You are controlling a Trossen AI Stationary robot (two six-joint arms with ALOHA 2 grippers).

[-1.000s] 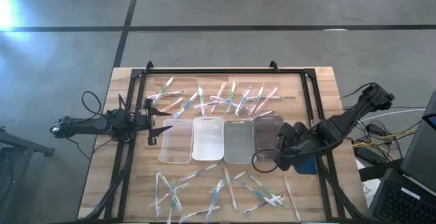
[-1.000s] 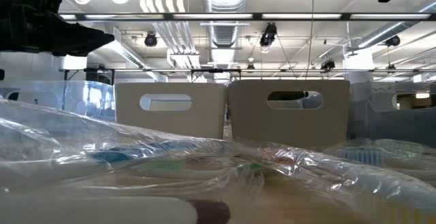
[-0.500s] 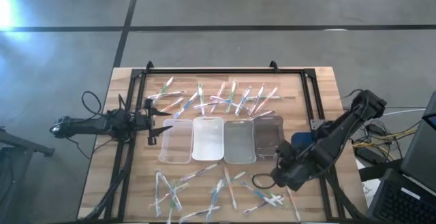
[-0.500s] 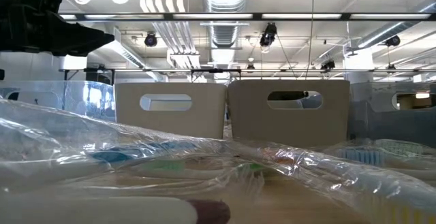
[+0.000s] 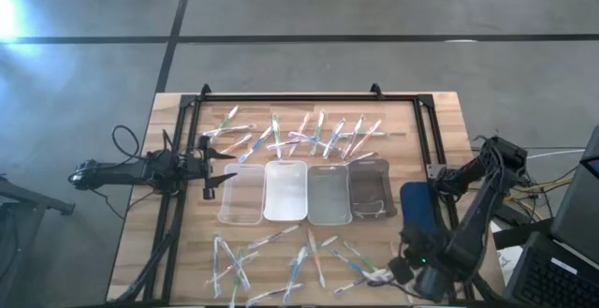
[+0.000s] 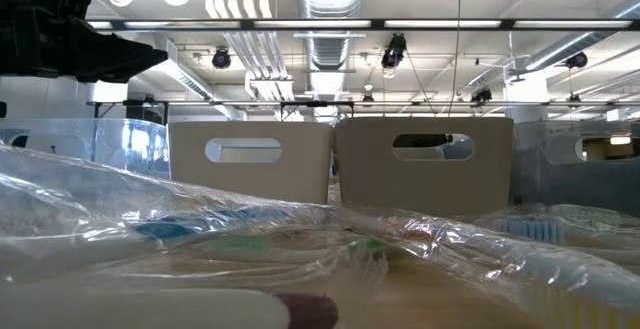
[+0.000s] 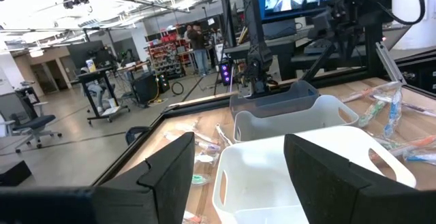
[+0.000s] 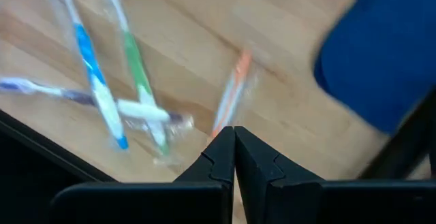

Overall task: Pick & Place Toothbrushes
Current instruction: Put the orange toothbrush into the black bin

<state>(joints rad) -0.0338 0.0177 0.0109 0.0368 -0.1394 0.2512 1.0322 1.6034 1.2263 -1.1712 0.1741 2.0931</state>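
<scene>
While the left arm waited at the tabletop's left edge, its left gripper [image 5: 211,168] hung just beside the leftmost tray with its jaws wide and holding nothing; its wrist view looked past the two dark fingers [image 7: 165,176] into the white tray [image 7: 272,176]. On the pale wooden tabletop [image 5: 440,121] four rectangular plastic trays [image 5: 306,192] stood side by side at the middle: a clear one, a white one, a greyish clear one and a dark grey one. Thin wrapped toothbrushes with green, blue, purple and red-pink accents lay loose in two scattered bands, the far toothbrushes [image 5: 298,133] along the far edge behind the trays and the near toothbrushes [image 5: 301,261] along the near edge in front of them. A flat blue pad [image 5: 417,216] lay near the right edge, beside the dark grey tray. At the near right corner the right gripper [image 5: 398,272] hung over the end of the near band, jaws pressed together and holding nothing; its wrist view showed the closed fingertips [image 8: 234,152] just above an orange-accented toothbrush [image 8: 230,94], with blue and green ones [image 8: 116,81] crossed beside it.
</scene>
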